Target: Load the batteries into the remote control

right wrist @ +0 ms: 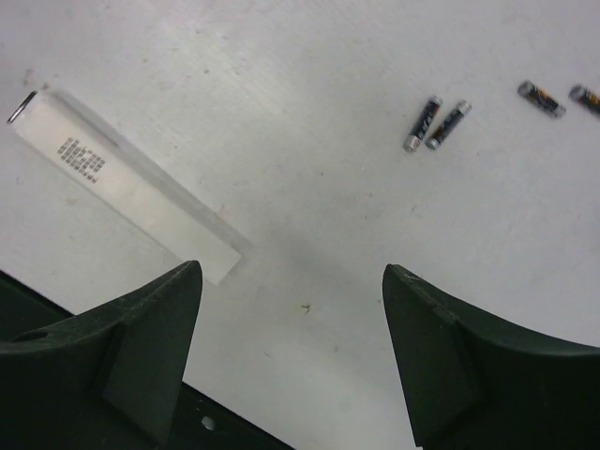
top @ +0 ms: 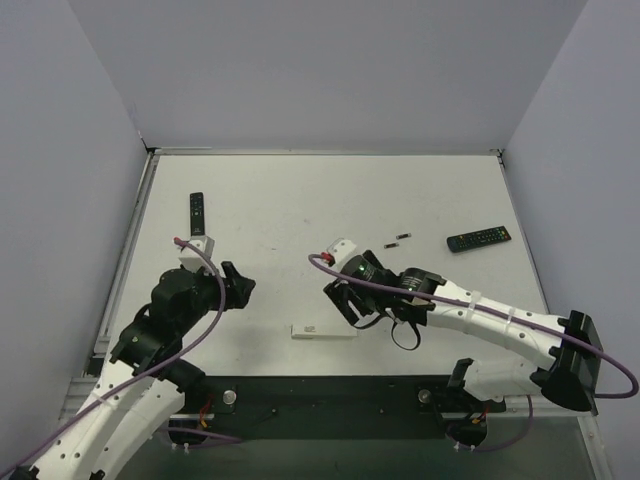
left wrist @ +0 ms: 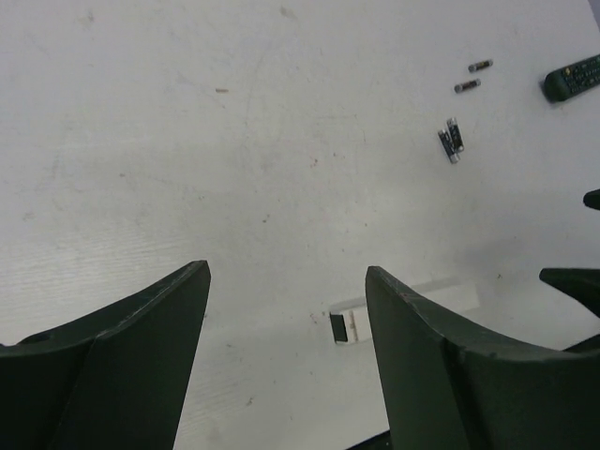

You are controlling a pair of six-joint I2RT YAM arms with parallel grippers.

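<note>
Both hands hang open over the counter (top: 300,200), gripping nothing. The left hand (left wrist: 286,272) is near the front left, and the right hand (right wrist: 291,270) is just beside the white remote (right wrist: 122,183), which lies flat near the front edge. Four batteries (right wrist: 422,122) lie loose beyond the right hand, two close side by side and two farther on. One black remote (top: 197,212) lies back left. A second black remote (top: 478,238) lies at the right.

A slim black remote (top: 196,212) lay far left on the white table (top: 300,200); a wider black remote (top: 478,238) lay at the right.
</note>
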